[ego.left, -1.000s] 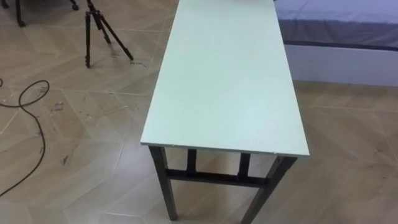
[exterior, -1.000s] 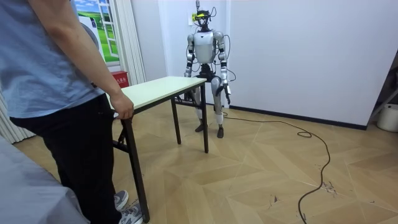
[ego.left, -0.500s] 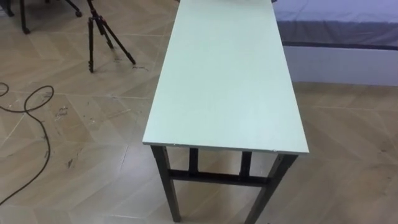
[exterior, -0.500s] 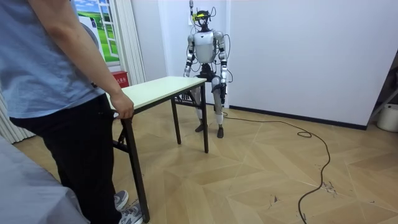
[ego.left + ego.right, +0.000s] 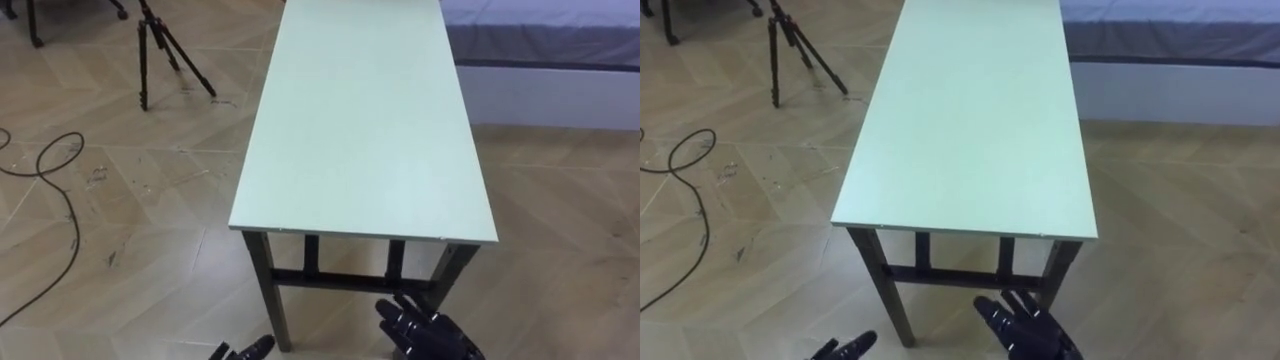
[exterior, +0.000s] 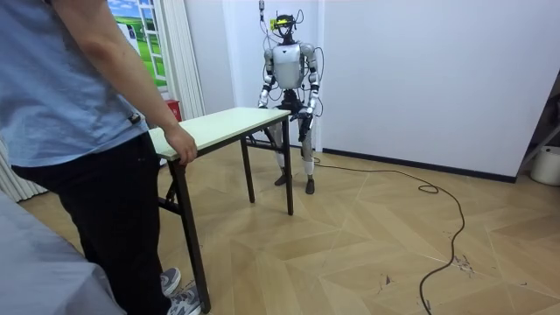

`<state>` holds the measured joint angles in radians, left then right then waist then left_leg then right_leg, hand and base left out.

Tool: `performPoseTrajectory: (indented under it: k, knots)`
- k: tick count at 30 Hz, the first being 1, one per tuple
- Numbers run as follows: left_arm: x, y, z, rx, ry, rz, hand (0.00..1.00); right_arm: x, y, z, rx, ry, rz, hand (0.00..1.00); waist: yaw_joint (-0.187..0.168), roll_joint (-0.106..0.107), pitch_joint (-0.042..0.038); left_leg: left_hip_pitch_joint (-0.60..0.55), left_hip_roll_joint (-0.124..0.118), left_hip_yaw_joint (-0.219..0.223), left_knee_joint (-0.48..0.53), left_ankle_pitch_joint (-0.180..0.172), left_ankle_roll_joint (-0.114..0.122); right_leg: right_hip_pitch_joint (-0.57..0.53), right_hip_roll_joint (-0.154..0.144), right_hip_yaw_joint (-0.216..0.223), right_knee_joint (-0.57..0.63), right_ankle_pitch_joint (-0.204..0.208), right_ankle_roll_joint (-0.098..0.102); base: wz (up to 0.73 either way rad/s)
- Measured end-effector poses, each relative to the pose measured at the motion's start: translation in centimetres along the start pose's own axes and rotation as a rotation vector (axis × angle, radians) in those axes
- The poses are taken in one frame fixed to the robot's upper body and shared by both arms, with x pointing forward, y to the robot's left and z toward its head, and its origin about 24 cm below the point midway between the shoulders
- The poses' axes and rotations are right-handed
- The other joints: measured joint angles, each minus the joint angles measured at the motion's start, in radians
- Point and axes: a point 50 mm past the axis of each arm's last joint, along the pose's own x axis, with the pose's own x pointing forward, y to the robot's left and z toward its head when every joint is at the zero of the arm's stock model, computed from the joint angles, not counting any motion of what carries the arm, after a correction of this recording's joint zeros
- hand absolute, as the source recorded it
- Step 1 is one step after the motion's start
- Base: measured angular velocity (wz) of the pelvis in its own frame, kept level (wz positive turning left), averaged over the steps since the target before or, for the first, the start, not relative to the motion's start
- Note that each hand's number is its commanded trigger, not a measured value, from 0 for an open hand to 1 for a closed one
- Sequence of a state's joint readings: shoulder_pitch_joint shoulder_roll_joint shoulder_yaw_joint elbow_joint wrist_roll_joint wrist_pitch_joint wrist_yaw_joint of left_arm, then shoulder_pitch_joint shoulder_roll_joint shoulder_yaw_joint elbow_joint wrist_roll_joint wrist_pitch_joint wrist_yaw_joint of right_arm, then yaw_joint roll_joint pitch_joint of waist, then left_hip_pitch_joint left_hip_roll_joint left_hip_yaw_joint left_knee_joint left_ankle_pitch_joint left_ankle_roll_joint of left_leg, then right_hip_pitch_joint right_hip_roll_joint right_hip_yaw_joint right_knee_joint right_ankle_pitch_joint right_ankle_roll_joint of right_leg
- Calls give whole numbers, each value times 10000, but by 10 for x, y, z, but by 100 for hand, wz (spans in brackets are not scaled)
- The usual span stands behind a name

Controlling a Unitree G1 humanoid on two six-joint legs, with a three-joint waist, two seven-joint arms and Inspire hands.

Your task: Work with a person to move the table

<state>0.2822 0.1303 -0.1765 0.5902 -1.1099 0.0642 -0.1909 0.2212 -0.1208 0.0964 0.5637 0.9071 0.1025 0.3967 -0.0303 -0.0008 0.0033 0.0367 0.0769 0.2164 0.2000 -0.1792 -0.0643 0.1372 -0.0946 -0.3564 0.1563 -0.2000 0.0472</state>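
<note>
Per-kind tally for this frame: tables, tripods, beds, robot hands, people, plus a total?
table: 1
tripod: 1
bed: 1
robot hands: 2, left hand and right hand
person: 1
Total: 6

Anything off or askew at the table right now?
Nothing stands out. The table stands level, a person's hand on its far end; the left hand and right hand, both open, sit below the near edge, not touching it.
</note>
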Motion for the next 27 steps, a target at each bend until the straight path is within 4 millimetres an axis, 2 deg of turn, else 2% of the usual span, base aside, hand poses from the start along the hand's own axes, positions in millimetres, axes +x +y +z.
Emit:
performPoseTrajectory:
  k: [3,6,12,27]
  knots:
    - [1,-13,3,-83,-97,-783,0,0,2,0,7,52,94,0,-15,-2,2,-1,14,166,16,1,1,-16,-25,1,51,-1,2,-1]
    - [3,-30,7,-124,-169,-1814,0,4,14,5,337,-212,689,0,-118,-39,8,-76,7,314,55,17,28,-133,-79,24,158,-4,6,0]
    - [0,-50,7,-74,-97,-2763,0,0,41,8,777,-646,2135,0,-169,-108,25,-88,2,319,54,21,34,-181,-85,67,164,-4,7,-1]
    - [-2,-65,10,-1104,-245,-3801,0,1,47,7,1307,-671,2601,0,-207,-109,16,-130,15,341,66,57,92,-315,-93,134,317,-3,6,0]
